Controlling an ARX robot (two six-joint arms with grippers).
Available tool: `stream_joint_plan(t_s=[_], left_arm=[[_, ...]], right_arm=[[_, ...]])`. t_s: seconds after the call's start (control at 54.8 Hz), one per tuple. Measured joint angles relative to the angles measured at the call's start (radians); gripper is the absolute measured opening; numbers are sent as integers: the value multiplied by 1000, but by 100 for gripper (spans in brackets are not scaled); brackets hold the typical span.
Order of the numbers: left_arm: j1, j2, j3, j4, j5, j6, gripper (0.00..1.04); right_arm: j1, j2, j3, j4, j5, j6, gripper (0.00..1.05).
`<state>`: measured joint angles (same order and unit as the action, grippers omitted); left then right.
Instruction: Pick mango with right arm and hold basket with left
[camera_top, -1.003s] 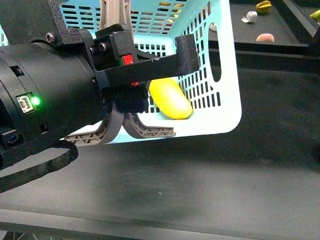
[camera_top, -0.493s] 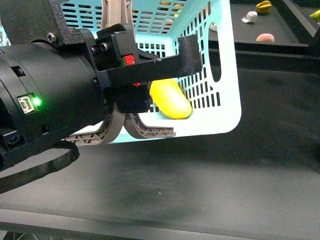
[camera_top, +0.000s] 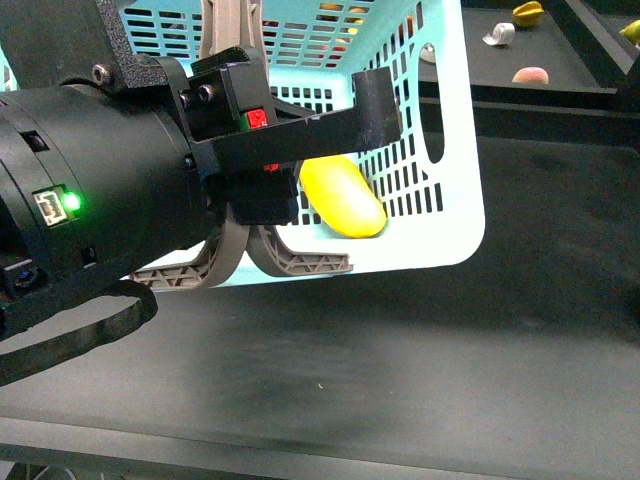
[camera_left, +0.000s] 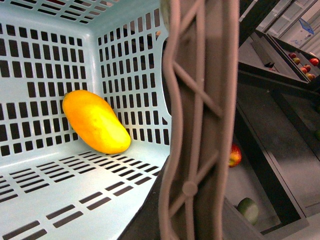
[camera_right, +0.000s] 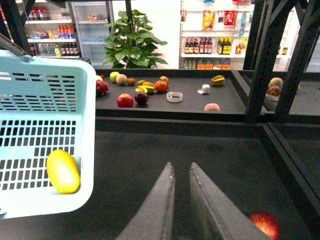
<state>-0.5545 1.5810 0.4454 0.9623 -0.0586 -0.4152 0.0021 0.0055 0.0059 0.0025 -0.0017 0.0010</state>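
**Item: mango** (camera_top: 343, 196). Smooth oval fruit, yellow to orange, unmarked.
- Location: inside the basket (camera_top: 455, 150), lying on its side on the slotted floor, in a corner and touching the slotted wall. Nothing grips it.
- Handling (judged): solid and fairly weighty for its size. The skin looks glossy and likely slippery, and the flesh would bruise under hard pressure.
- Best hold (judged): across the short axis at the widest middle, with jaws square to the long axis. A grip toward a tapering end could squeeze it out. The near walls leave little room for approach, so entry from above suits best.

**Container: basket.** Light turquoise plastic with slotted walls. It looks stiff yet light, and is apt to swing from its handles (camera_top: 300, 263), which are grey-brown and gathered together.

**Left gripper** (camera_top: 265, 175). Both handles pass through it and it appears clenched on them. The wrist view shows a handle running close across the lens. The basket hangs tilted above the dark table (camera_top: 400, 360).

**Right gripper** (camera_right: 181, 167). Its fingers are drawn almost together with nothing between them. It sits over the table, well apart from the basket.

**Surroundings:** a red fruit (camera_right: 262, 222) lies near the right gripper, and a shelf (camera_right: 235, 112) of assorted fruit stands beyond.
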Motion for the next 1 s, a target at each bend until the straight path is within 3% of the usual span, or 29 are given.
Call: stream_joint_plan(t_s=[0.456, 0.839, 0.93, 1.003], left_arm=[[0, 0, 0, 0, 0, 0, 5], [0, 0, 0, 0, 0, 0, 5], [-8, 53, 2, 101, -111, 44, 5], [10, 101, 38, 130, -146, 74, 5]], right_arm=[[0, 0, 0, 0, 0, 0, 97], [0, 0, 0, 0, 0, 0, 96], [0, 0, 0, 0, 0, 0, 96], [0, -1, 0, 0, 0, 0, 96]])
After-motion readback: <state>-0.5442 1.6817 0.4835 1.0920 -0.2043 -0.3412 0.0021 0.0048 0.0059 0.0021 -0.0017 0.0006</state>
